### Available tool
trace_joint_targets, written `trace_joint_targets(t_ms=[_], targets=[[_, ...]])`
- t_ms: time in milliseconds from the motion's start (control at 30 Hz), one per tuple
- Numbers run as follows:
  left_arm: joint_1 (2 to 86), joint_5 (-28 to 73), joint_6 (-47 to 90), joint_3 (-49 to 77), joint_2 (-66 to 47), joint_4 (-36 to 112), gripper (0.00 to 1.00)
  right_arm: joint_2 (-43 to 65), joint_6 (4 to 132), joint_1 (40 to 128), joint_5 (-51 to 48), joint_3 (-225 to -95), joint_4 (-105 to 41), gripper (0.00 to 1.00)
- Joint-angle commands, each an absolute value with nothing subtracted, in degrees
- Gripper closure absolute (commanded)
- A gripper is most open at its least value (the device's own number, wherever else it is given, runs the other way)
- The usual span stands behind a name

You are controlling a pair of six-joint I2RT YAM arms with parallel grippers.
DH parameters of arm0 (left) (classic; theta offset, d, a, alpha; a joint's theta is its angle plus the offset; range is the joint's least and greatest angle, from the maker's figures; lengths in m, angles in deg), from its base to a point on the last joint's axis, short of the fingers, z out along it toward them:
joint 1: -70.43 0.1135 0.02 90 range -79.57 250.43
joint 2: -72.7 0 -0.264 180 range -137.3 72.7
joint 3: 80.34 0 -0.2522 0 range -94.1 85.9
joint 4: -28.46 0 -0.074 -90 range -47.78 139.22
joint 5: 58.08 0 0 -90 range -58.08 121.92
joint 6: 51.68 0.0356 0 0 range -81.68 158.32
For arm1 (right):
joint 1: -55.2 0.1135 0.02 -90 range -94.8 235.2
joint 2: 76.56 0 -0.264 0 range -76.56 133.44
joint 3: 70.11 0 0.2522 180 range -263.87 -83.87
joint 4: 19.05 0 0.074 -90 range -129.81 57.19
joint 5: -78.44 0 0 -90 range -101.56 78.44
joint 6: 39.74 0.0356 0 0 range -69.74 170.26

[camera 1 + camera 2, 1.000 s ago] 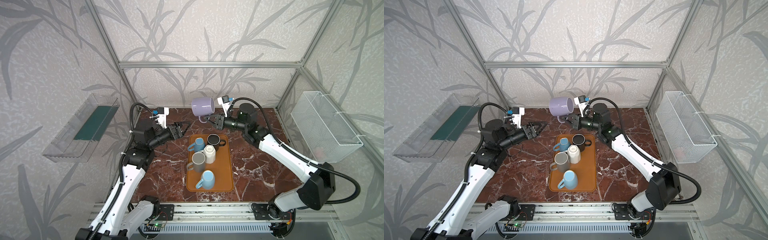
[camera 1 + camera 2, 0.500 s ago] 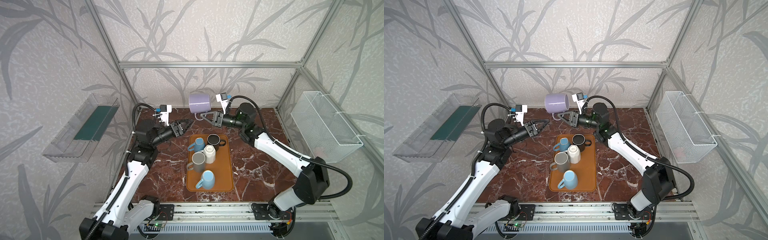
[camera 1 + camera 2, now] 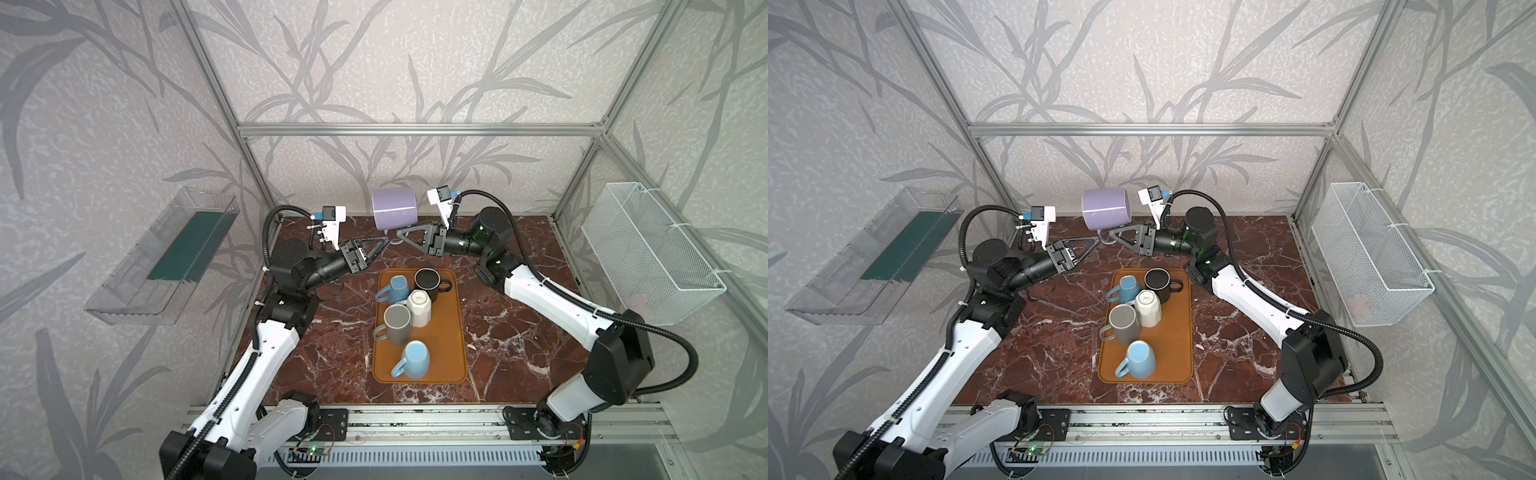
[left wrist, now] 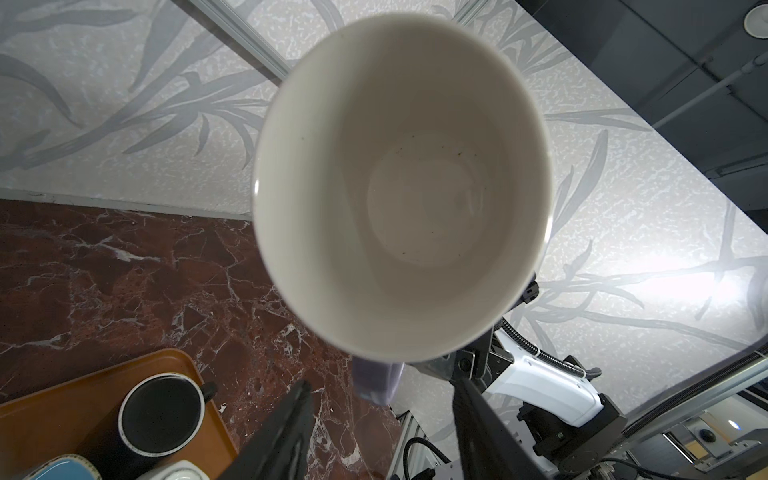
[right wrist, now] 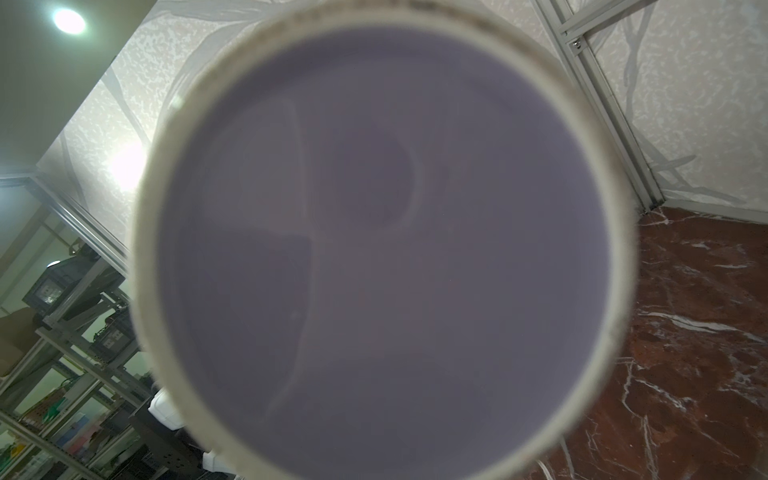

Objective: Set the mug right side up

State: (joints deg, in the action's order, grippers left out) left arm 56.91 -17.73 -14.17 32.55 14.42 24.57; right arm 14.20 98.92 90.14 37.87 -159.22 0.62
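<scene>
A lilac mug (image 3: 395,207) (image 3: 1105,206) hangs in the air above the back of the table, lying on its side with its handle (image 3: 390,241) pointing down. My right gripper (image 3: 400,237) (image 3: 1113,236) is shut on that handle. The right wrist view is filled by the mug's lilac base (image 5: 449,232), which hides the jaws. My left gripper (image 3: 382,244) (image 3: 1095,242) reaches in from the left, open. In the left wrist view I look into the mug's white inside (image 4: 399,187); the handle (image 4: 376,380) sits between my left gripper's (image 4: 382,386) fingers, apart from both.
An orange tray (image 3: 444,332) (image 3: 1177,340) in the middle of the marble table carries several mugs: blue, black (image 4: 160,415), white, grey and light blue. A white wire basket (image 3: 648,253) hangs on the right wall, a clear plastic bin (image 3: 166,257) on the left.
The right gripper has carried the mug leftwards and turned it further. The left gripper has risen towards the mug's handle and its jaws have narrowed.
</scene>
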Motion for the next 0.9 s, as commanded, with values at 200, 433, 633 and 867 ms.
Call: trace_joint_targets(t_ms=[200, 433, 633, 867], targets=[[56.3, -19.4, -15.3, 33.6, 15.5, 20.3, 0.50, 14.7, 100.4, 91.4, 40.8, -160.9, 9.2, 0.98], [56.1, -19.9, -15.4, 33.5, 15.2, 19.3, 0.56, 15.2, 100.3, 92.4, 40.5, -161.1, 9.1, 0.99], [56.2, -20.4, -15.0, 33.6, 15.6, 19.1, 0.64, 15.4, 100.9, 92.7, 40.7, -161.2, 11.3, 1.00], [56.2, -20.7, -14.8, 33.8, 16.1, 19.0, 0.72, 15.6, 101.4, 92.9, 41.0, -161.3, 11.7, 1.00]])
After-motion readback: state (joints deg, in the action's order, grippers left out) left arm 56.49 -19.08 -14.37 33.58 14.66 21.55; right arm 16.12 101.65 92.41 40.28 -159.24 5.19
